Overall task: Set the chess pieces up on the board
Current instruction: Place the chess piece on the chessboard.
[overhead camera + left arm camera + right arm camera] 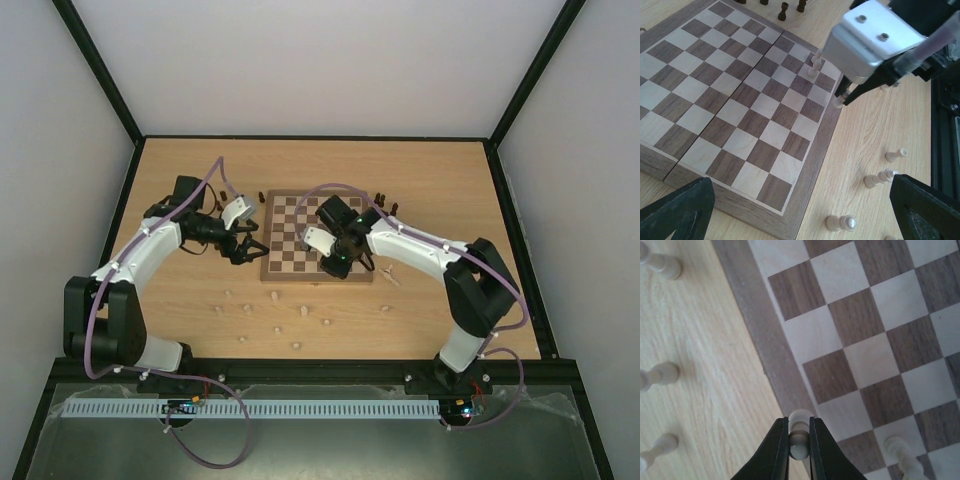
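Two dark fingers of the right gripper [799, 432] are pressed together on a single pale chessman [800, 416], pinching it at the neck so its rounded head shows just past the tips. In the left wrist view the piece hangs roughly upright, long axis pointing down at the board [875, 340]. Whether its foot already touches the wood I cannot tell. It sits right at the line where the brown near rim meets the first row of checks, so the square it wants probably lies just inward of the jaws, away from the robot rather than sideways.

A second pale piece [902, 455] stands on the board just beside it, close enough that a careless release could knock it over.

Further out, the loose pale pieces [275, 325] lie scattered on the tabletop [450, 180] between the board and the arm bases, and the dark pieces [783, 10] wait along the far rim.

The left gripper [243, 248] hovers beside the left rim with its jaws spread wide and nothing in them — well apart from the held piece, so this placement looks like the right arm's job.
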{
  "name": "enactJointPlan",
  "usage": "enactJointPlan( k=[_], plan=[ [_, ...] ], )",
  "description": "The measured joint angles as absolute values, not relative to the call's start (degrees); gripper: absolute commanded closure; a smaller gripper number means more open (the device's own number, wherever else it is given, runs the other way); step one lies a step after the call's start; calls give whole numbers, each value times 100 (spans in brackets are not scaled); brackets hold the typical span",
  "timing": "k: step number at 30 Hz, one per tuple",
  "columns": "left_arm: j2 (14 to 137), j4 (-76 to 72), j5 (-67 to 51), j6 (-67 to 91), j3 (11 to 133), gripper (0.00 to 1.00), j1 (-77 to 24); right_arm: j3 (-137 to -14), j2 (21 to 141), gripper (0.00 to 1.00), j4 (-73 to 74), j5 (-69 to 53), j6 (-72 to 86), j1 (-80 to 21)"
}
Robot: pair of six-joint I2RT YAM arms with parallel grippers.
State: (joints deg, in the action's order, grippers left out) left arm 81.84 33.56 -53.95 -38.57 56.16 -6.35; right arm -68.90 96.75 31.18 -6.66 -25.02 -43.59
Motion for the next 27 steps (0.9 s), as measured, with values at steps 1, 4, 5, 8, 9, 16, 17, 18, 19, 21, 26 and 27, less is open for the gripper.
enactJointPlan(
  k=[1,4,5,8,9,16,17,18,19,21,26,27],
  plan=[
    [8180,3356,-5398,-3857,5616,1,-631,-6969,9769,99,3118,-652,-2504,-4333],
    [8176,3358,-5398,-3857,5616,1,-622,-7201,10027,99,3114,-637,-2504,-4248],
    [8176,3361,-5398,-3859,5616,1,-617,-7277,10108,99,3118,-635,-2504,-4204],
    [8176,3365,-5398,-3859,5616,1,-609,-7467,10309,99,3105,-631,-2504,-4062],
    [8176,3369,-5398,-3859,5616,1,-609,-7507,10357,99,3096,-628,-2504,-4025],
    [8176,3374,-5398,-3859,5616,1,-607,-7644,10624,99,3072,-602,-2504,-3767],
    [8176,3374,-5398,-3861,5616,1,-607,-7644,10645,99,3072,-596,-2504,-3743],
    [8176,3374,-5398,-3861,5616,1,-607,-7644,10665,99,3070,-587,-2504,-3721],
    [8176,3374,-5398,-3861,5616,1,-607,-7644,10689,99,3068,-587,-2502,-3706],
    [8176,3374,-5398,-3861,5616,1,-607,-7644,10728,99,3063,-587,-2502,-3675],
    [8176,3374,-5398,-3863,5616,1,-607,-7666,10744,97,3037,-580,-2502,-3642],
    [8176,3374,-5398,-3865,5616,1,-607,-7669,10746,96,3035,-580,-2502,-3638]
  ],
)
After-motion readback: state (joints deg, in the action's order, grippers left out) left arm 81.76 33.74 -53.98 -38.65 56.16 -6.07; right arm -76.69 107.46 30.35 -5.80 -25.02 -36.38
